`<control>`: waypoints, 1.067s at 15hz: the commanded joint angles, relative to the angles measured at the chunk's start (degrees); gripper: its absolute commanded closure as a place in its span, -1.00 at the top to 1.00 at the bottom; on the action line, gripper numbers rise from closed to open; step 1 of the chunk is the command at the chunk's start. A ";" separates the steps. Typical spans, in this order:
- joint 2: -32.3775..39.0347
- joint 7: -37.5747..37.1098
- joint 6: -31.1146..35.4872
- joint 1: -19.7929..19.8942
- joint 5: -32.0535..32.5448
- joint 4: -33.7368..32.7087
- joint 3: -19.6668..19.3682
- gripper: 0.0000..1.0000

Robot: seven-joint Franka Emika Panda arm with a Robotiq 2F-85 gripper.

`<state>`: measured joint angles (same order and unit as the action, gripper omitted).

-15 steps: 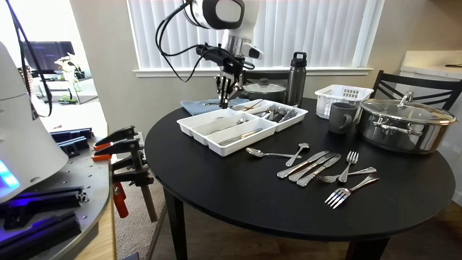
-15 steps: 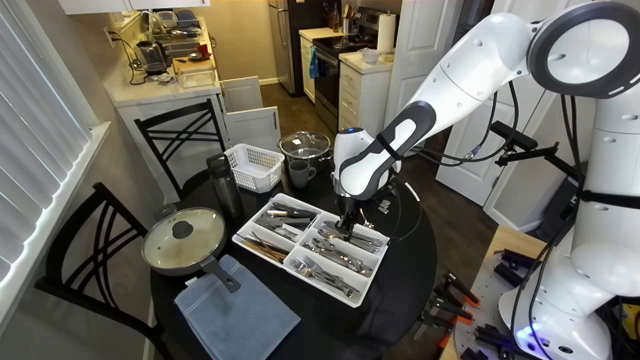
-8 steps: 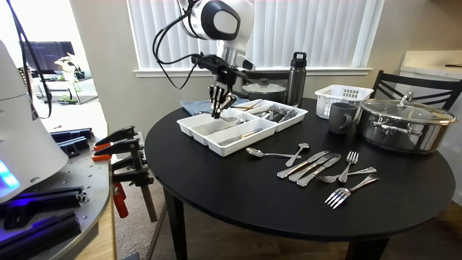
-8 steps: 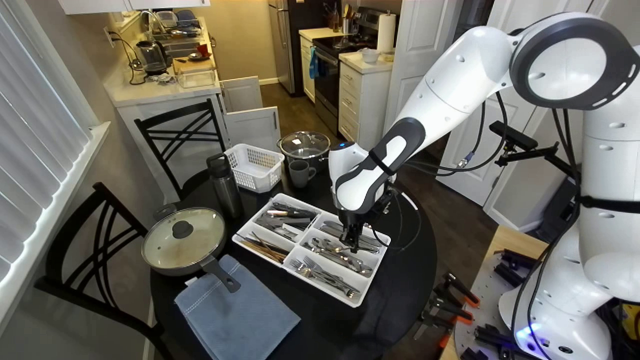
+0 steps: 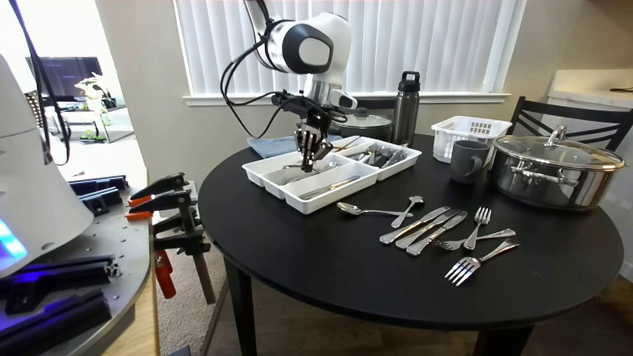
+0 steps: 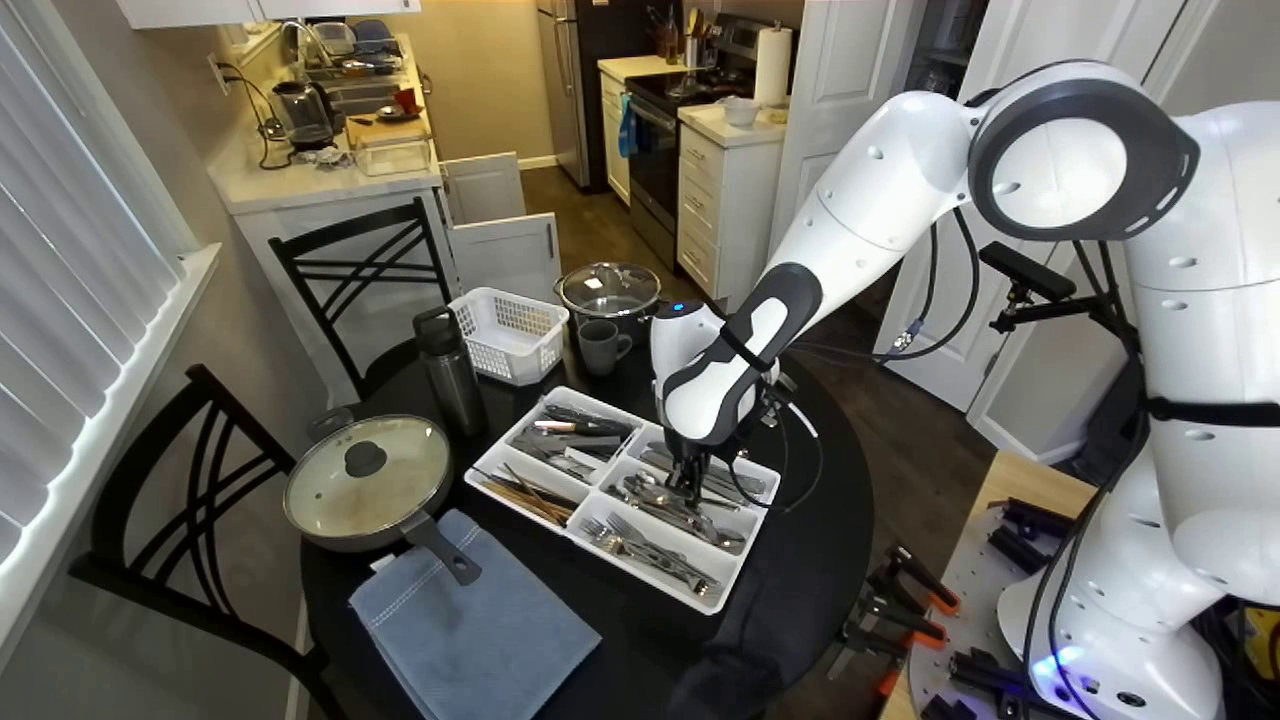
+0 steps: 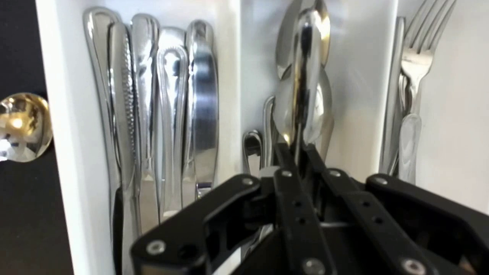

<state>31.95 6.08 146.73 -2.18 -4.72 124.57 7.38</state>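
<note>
My gripper [image 7: 297, 148] is shut on a silver spoon [image 7: 306, 53], whose handle points away from the fingers in the wrist view; its bowl is hidden there. Beneath it lie several loose spoons [image 7: 284, 42] in the middle compartment of the white cutlery tray [image 5: 341, 194]. I cannot tell whether the held spoon touches them. Knives [image 7: 172, 80] fill the compartment to one side, and forks [image 7: 418, 63] the other. In both exterior views the gripper [image 5: 307, 170] hangs low over the tray, its fingertips [image 6: 690, 500] above the spoon section.
More knives [image 5: 435, 232], forks [image 5: 465, 269] and spoons [image 5: 351, 208] lie on the black table [image 5: 316, 277]. Around the tray stand a bottle [image 6: 450, 375], a lidded pan [image 6: 370, 485], a blue cloth [image 6: 480, 620], a mug [image 5: 467, 160], a basket [image 5: 470, 126] and a pot [image 5: 549, 180].
My gripper has come down toward the tray with the spoon. It has stayed shut.
</note>
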 commanded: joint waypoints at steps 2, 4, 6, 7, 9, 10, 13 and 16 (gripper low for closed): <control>1.93 3.92 5.12 2.13 -1.26 -0.90 2.32 -0.30; 2.13 4.96 6.58 2.68 -1.12 -0.88 3.18 -0.18; 1.85 6.17 7.59 3.52 -1.33 -0.74 4.22 0.06; 1.38 6.53 8.17 3.74 -1.21 -0.50 4.54 0.20; 0.58 7.58 9.49 4.44 -1.05 -0.23 5.30 0.46; 0.07 8.14 10.23 4.78 -0.89 -0.14 5.57 0.57; -1.71 8.86 15.00 5.01 0.98 0.24 4.04 0.95; -1.95 8.86 19.61 6.16 2.67 -0.53 1.33 1.00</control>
<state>31.67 13.50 162.73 2.33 -3.88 122.96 10.61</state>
